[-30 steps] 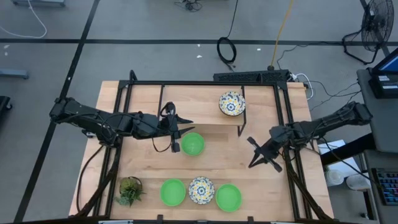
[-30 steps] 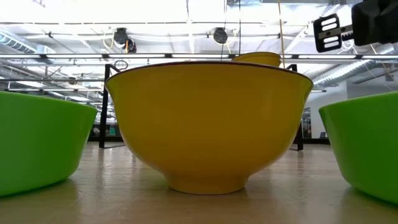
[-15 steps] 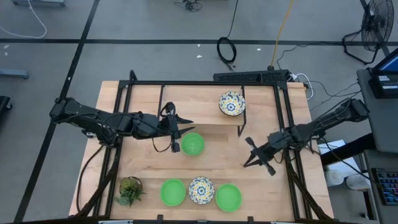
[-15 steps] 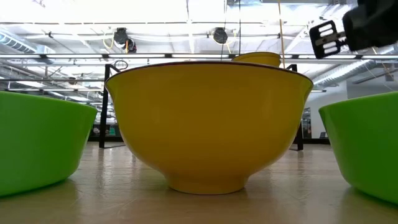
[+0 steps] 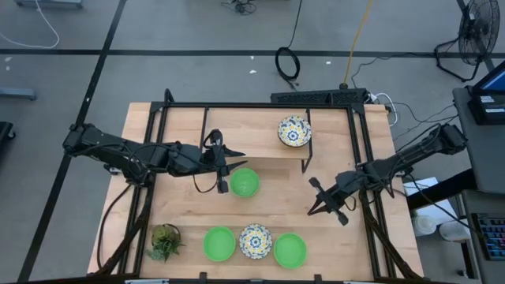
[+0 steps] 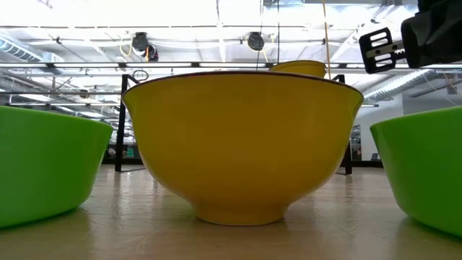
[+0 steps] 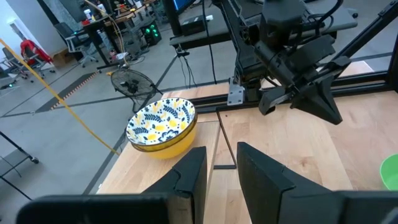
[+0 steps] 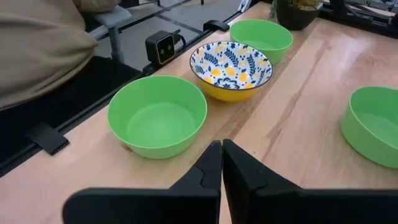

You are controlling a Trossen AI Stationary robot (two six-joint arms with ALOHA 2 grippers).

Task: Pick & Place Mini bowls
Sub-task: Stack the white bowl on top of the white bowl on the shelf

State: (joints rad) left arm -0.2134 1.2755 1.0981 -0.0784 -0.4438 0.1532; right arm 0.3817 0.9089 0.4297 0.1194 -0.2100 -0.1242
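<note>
Five mini bowls are seen on the table [image 5: 189, 126] in the high view. Three stand in a row at the near edge: green bowl [image 5: 219, 243], floral bowl [image 5: 256, 241], green bowl [image 5: 289, 250]. A fourth, green bowl [image 5: 245, 182], sits mid-table, and a second floral bowl [image 5: 293, 131] near the far edge. A sixth is not seen.

The bowls are judged rigid, light and smooth-walled, probably ceramic or hard plastic; chipping is possible if one is dropped. The rim is judged the best hold, one finger inside and one outside the wall.

The left gripper [image 5: 222, 178] is well above the level of the mid-table green bowl, jaws set narrowly apart, nothing seen between them. The right gripper [image 5: 317, 197] hovers over bare wood, well apart from the row, fingers pressed together and empty. A small potted plant [image 5: 165, 241] stands at the row's left end.
</note>
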